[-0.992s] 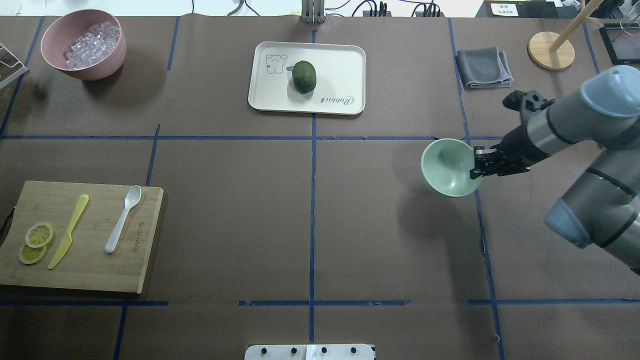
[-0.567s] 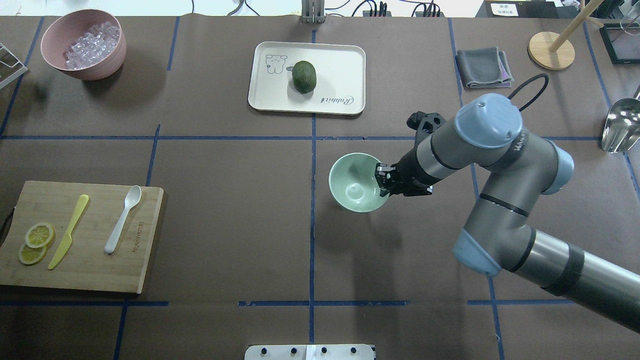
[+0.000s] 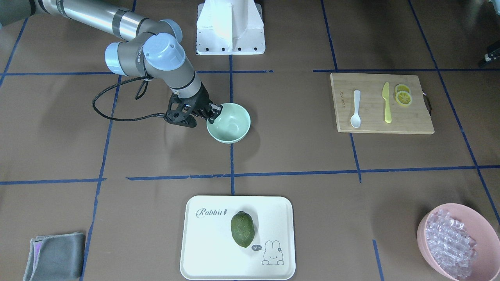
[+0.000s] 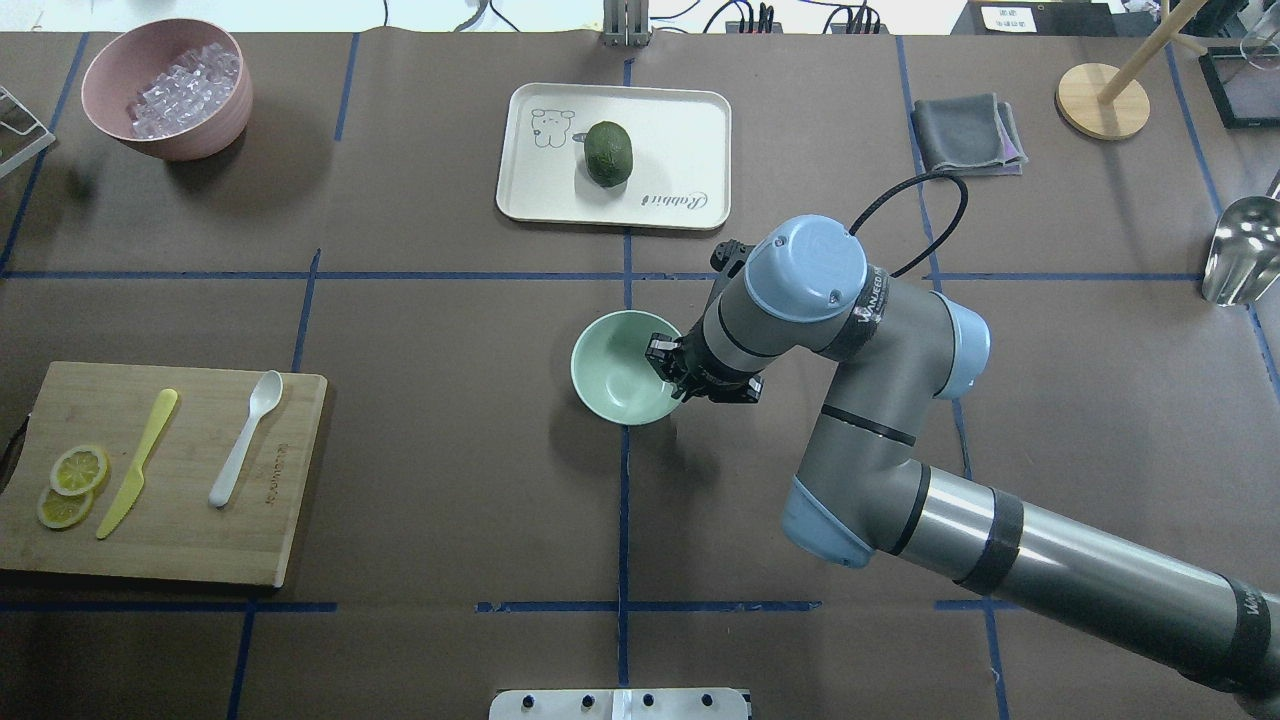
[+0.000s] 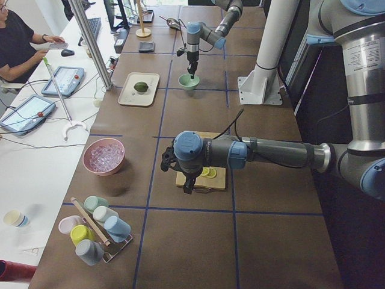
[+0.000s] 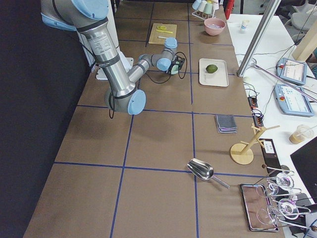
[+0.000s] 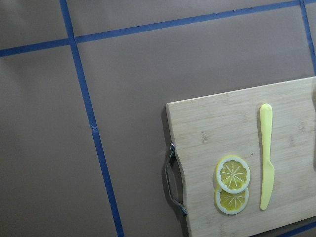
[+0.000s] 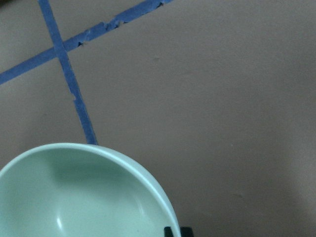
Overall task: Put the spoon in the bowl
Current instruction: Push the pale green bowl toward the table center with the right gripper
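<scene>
The white spoon (image 4: 245, 436) lies on the wooden cutting board (image 4: 180, 530) at the left, next to the yellow knife (image 4: 138, 462); it also shows in the front view (image 3: 356, 109). The mint-green bowl (image 4: 612, 372) is at the table's middle, upright and empty. My right gripper (image 4: 665, 368) is shut on its right rim; the front view (image 3: 214, 111) shows the same grip. I cannot tell whether the bowl rests on the table. My left gripper (image 5: 187, 183) hangs above the cutting board's outer end; I cannot tell if it is open or shut.
A cream tray (image 4: 680, 120) with a green avocado (image 4: 608, 153) stands behind the bowl. A pink bowl of ice pieces (image 4: 168, 88) is at the back left. Lemon slices (image 4: 72, 480) lie on the board. A grey cloth (image 4: 968, 135) and a metal scoop (image 4: 1240, 262) are at the right.
My right arm has carried the mint-green bowl leftward from the table's right part to its middle, still gripping the rim. The spoon and board have not moved.
</scene>
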Motion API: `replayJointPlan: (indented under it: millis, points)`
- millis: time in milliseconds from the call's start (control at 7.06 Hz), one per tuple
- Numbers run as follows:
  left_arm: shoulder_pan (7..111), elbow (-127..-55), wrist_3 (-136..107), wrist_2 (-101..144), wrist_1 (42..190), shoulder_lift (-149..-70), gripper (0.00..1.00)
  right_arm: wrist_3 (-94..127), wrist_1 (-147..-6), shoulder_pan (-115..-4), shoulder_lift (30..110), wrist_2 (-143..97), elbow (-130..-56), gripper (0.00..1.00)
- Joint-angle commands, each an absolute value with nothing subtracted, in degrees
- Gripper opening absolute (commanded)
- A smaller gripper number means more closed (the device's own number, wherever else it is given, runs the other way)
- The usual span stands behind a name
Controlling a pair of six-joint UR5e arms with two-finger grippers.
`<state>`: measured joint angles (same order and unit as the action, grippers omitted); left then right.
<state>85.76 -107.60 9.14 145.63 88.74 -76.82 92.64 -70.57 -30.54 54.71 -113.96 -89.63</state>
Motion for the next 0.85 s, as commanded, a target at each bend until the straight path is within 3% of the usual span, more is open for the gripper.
replayJointPlan:
  millis: [0,142,283,425,709]
  points:
    - [85.3,-107.7,9.1,145.6,88.8,-76.9,1.0,92.8,-70.7,-30.1,54.5,-113.6,-89.3,0.06]
    - [84.9,-107.7,9.1,145.6,88.7,-77.8,1.0,92.9,-70.8,-30.1,54.2,-113.6,-89.3,0.44]
    - [82.7,-107.7,4.3,145.6,88.8,-78.8,1.0,92.8,-70.8,-30.1,53.7,-113.5,-89.4,0.96]
    - [79.5,-107.8,-2.9,145.5,91.6,-80.6,1.0,92.7,-70.9,-30.2,53.8,-113.6,-90.8,1.0]
    - [71.6,-107.6,-19.9,143.6,105.7,-80.9,0.99,92.3,-75.9,-34.2,59.6,-115.4,-104.1,1.0]
